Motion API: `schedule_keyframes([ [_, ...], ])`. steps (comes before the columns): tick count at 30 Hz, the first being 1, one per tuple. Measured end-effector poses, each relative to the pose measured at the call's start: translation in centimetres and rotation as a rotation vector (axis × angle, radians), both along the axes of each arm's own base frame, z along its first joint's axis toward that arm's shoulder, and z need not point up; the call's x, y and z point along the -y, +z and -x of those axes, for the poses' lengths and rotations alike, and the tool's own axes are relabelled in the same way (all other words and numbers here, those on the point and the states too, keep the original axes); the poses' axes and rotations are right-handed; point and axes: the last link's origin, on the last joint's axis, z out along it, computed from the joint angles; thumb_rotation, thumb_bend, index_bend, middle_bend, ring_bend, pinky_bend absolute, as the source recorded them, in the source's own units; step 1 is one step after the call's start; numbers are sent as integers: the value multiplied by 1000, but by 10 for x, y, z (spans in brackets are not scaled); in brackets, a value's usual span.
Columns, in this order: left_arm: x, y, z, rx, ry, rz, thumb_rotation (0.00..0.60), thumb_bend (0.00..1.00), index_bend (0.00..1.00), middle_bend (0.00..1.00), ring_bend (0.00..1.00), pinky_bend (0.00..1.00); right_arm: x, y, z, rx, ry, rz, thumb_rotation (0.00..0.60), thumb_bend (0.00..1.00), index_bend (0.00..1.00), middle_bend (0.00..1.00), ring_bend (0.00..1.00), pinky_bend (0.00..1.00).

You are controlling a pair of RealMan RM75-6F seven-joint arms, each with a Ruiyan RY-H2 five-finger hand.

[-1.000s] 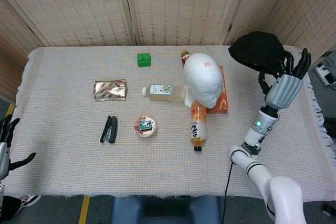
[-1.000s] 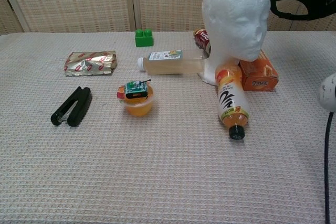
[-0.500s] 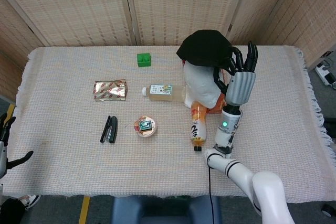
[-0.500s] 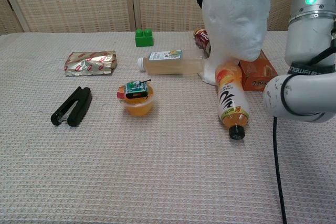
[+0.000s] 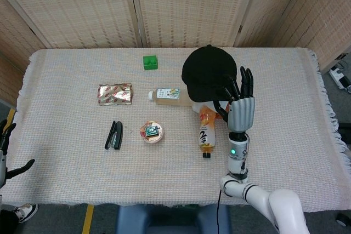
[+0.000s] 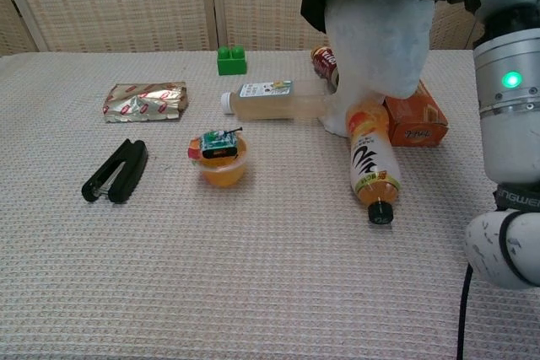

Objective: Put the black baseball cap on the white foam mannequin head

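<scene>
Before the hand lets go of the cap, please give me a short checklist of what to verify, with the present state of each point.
1. Cap sits over the foam head: ok.
2. Cap is level and pulled fully down: cannot tell.
3. Right hand is at the cap's edge: ok; the grip itself cannot be seen.
4. Foam head stands upright: ok.
5. Orange bottle lies at the head's base, near the arm: not ok.
6. Left hand is far from the work: ok.

Your right hand (image 5: 239, 109): silver-grey ribbed back, black fingers (image 5: 245, 80). Forearm silver, green status light lit. Elbow housing glossy white; black cable trails below. Your left hand (image 5: 5, 154): black fingers, pale body.
</scene>
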Motion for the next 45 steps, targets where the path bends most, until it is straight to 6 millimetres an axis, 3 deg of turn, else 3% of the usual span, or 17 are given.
schedule_keyframes([
  [11,-2,-2,1,-7,9,5,600,143,117,19,0,177,-11,-17,35,-37,-68,-71,600,340,841,292,0,14],
  [13,-2,-2,1,-9,12,5,600,142,117,19,0,177,-11,-20,38,-43,-79,-84,600,328,798,282,0,14],
  [15,-3,-2,2,-10,15,4,600,143,118,18,0,177,-11,-23,42,-47,-90,-99,600,289,629,241,0,7],
  [17,-3,-2,2,-12,16,3,600,144,117,18,0,177,-11,-23,46,-59,-101,-104,600,254,393,190,0,2],
  [19,-3,-2,2,-12,16,2,600,144,117,19,0,177,-12,-22,52,-80,-111,-106,600,220,86,125,0,0],
  [20,-3,-2,2,-13,16,3,600,144,117,19,0,177,-12,-20,55,-87,-114,-107,600,206,8,103,0,0],
  [32,-1,-6,-1,-29,5,13,600,145,117,19,0,177,-39,11,98,-128,-145,-118,600,156,0,41,0,0],
  [45,1,-11,-4,-54,-3,46,600,144,117,19,0,177,-120,62,160,-319,-354,-222,600,137,0,0,0,0],
])
